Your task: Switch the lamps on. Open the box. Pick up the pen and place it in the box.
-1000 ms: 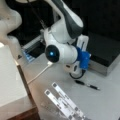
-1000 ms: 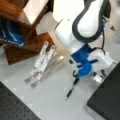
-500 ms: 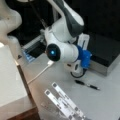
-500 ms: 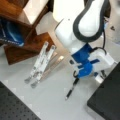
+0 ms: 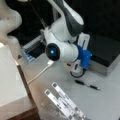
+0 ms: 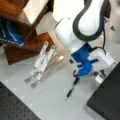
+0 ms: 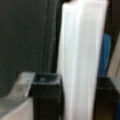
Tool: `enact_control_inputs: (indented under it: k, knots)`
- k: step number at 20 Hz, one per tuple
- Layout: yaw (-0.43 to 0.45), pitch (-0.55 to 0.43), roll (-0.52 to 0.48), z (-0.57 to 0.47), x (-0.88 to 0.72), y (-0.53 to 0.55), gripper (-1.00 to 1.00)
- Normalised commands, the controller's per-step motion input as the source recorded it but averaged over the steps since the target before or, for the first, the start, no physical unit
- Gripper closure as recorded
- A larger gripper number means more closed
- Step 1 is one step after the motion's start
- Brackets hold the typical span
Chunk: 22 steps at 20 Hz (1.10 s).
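While the white robot arm bends low over the grey table (image 5: 107,100), its tool (image 5: 76,68) hangs just beside the front edge of the box (image 5: 105,50) in a front view. The box is shut there, with its black lid flat on silver-grey sides, toward that view's right. The pen (image 5: 87,85) lies flat on the table just below the tool, apart from it and in front of the box. Two long white bars (image 5: 63,101) lie side by side toward the view's bottom. A white cable (image 5: 41,72) runs across the table to the left.

In a front view from the opposite side, the tool (image 6: 98,75) sits under the arm's blue wrist part, close to the black lid of the box (image 6: 107,100) at the view's bottom right. The pen (image 6: 72,88) lies on the table (image 6: 50,97), its upper end under the blue part. The white bars (image 6: 41,62) lie to the left, near a brown wooden stand (image 6: 27,42).

In the wrist view, a broad white upright shape (image 7: 82,60) fills the middle, with a dark fingertip (image 7: 46,97) to its left. A black surface fills the view's left. Whether the tool is released or clenched cannot be told, and the pen does not show here.
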Motion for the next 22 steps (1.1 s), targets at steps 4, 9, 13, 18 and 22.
enact_control_inputs:
  k: [4, 9, 13, 18, 22]
  knots:
    - [0.008, 0.102, -0.109, 0.27, 0.29, -0.01, 1.00]
    - [0.071, 0.097, -0.132, 0.38, 0.30, 0.13, 1.00]
    - [0.113, 0.095, -0.141, 0.40, 0.31, 0.27, 1.00]
    - [0.132, 0.090, -0.150, 0.36, 0.36, 0.37, 1.00]
    - [0.132, 0.109, -0.162, 0.43, 0.35, 0.44, 1.00]
